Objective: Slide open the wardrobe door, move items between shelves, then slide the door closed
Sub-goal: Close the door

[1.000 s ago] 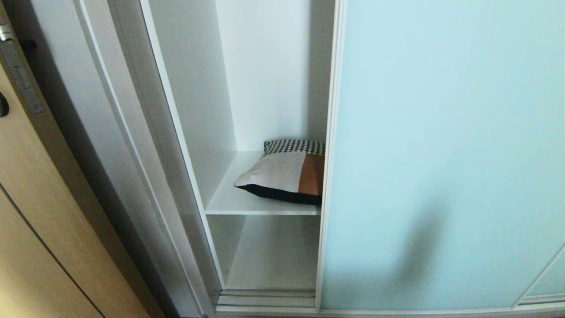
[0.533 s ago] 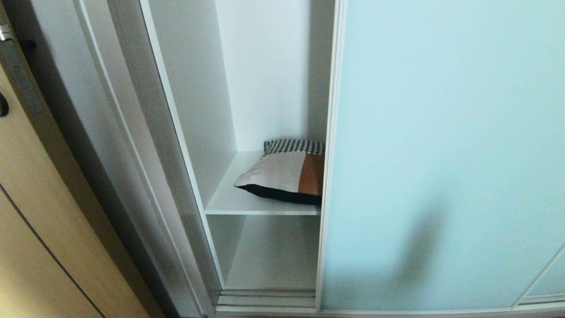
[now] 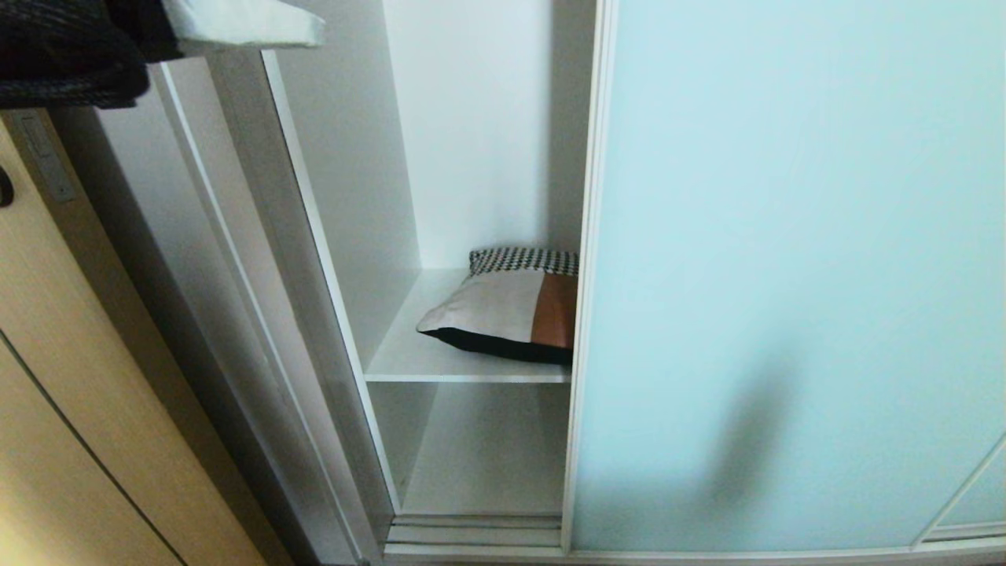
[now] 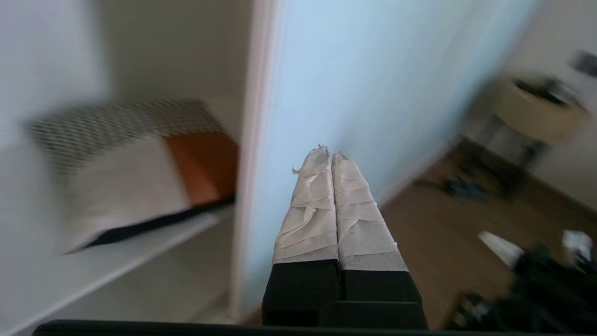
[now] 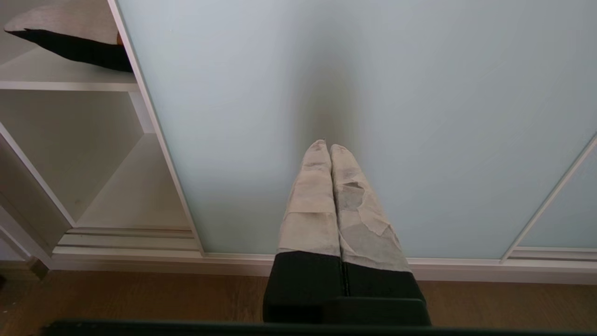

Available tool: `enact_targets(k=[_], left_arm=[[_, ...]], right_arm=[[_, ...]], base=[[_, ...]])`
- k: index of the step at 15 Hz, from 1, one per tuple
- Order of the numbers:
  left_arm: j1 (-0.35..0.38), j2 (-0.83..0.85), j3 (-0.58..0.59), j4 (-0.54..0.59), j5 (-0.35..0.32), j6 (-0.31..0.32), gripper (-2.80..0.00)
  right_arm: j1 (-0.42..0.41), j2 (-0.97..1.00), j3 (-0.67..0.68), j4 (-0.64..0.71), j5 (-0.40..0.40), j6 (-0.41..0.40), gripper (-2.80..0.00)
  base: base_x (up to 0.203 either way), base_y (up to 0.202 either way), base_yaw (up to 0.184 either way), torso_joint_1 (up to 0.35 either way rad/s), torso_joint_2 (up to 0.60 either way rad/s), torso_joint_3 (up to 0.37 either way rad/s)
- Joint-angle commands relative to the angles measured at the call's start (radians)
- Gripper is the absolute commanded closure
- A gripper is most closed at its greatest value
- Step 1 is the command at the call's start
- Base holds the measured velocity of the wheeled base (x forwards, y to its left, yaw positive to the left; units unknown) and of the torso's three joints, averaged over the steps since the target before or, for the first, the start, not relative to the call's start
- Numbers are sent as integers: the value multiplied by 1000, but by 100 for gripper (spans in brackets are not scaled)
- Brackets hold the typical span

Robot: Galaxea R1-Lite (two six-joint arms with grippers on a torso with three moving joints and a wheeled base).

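The sliding wardrobe door [image 3: 786, 275] of frosted aqua glass stands partly open, leaving a gap at its left edge. In the gap the patchwork cushion [image 3: 503, 310] lies on the upper white shelf [image 3: 409, 362], partly hidden behind the door's frame. Another white board [image 3: 487, 464] lies below it. My left gripper [image 3: 314, 35] is raised at the head view's top left, shut and empty. Its taped tips [image 4: 329, 154] point at the door [image 4: 336, 84], right of the cushion [image 4: 130, 177]. My right gripper [image 5: 326, 147] hangs low before the door [image 5: 373, 93], shut and empty.
A tan wooden door [image 3: 63, 393] stands to the left of the wardrobe's white side panel [image 3: 314, 236]. The door's track [image 3: 471, 534] runs along the bottom. Brown wood floor [image 5: 140, 298] lies in front. Dark clutter [image 4: 536, 280] and a round pale object [image 4: 536, 107] are off to the right.
My left arm has moved sideways into the head view at the top left, still shut. The door, the cushion and the right arm have not moved.
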Motion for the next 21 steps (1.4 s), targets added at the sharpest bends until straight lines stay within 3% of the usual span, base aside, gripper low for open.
enact_targets(k=[1,7,15,21], left_arm=[[-81,80,-11,-3,-4,-3,0],[-254,160,-11,-8,-3,3,0],[-307,355,-25,-147,57,2,0],[-327,502,-59,-280,214,-12,0]], right_arm=[[-1,1,0,0,0,0,0],[0,1,0,0,0,0,0],[0,1,1,0,0,0,0],[-1,1,1,0,0,0,0]], base=[[0,0,0,0,0,0],[0,0,0,0,0,0],[0,0,0,0,0,0],[0,0,0,0,0,0]])
